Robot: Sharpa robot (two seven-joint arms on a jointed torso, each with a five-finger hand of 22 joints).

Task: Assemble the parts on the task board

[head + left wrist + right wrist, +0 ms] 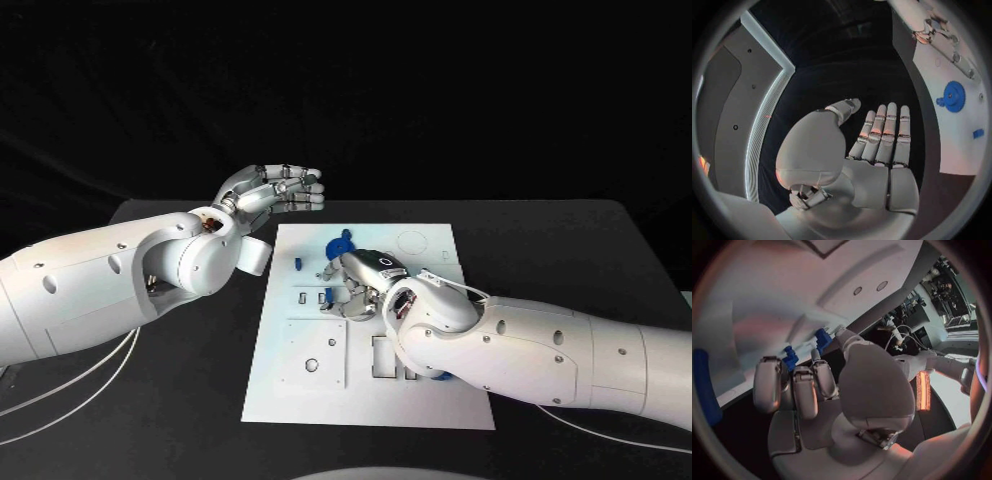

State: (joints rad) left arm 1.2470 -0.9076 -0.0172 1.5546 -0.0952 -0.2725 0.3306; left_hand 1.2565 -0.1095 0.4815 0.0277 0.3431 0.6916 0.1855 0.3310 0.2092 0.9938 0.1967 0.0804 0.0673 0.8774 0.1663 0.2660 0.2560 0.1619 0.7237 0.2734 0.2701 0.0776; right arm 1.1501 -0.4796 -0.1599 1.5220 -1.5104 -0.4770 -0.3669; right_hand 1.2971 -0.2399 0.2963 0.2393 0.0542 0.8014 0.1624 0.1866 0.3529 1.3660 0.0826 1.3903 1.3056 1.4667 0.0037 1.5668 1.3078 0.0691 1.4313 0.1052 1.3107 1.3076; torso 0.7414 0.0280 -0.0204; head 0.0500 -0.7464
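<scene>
Assembly is looking part-done — blue parts [340, 243] are still lying loose on the task board [296, 385]. Right hand [358, 290] is working there, grip indiscernible; left hand [274, 190] is hovering empty, fingers straight.

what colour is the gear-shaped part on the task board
Blue; the gear-shaped part shows best in the left wrist view.

My hands [274, 190] looked like shiny metal; near my right hand [358, 285], the task board [433, 390] was smooth matt white, the table [562, 260] matt black.
</scene>
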